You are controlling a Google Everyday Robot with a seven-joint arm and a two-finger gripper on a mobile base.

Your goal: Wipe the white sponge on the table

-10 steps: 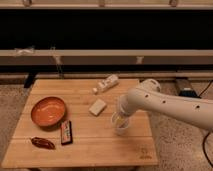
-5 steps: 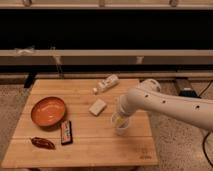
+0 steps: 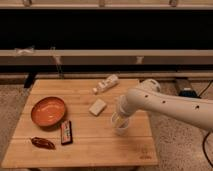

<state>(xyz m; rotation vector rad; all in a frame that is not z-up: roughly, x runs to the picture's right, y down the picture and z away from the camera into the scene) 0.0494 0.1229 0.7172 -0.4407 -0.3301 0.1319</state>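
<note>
The white sponge lies flat near the middle of the wooden table. My gripper hangs from the white arm that reaches in from the right. It sits over the table's right half, a short way right of and nearer than the sponge, not touching it.
An orange bowl stands at the left. A dark snack bar and a red-brown packet lie near the front left. A white bottle lies on its side at the back. Dark shelving runs behind the table.
</note>
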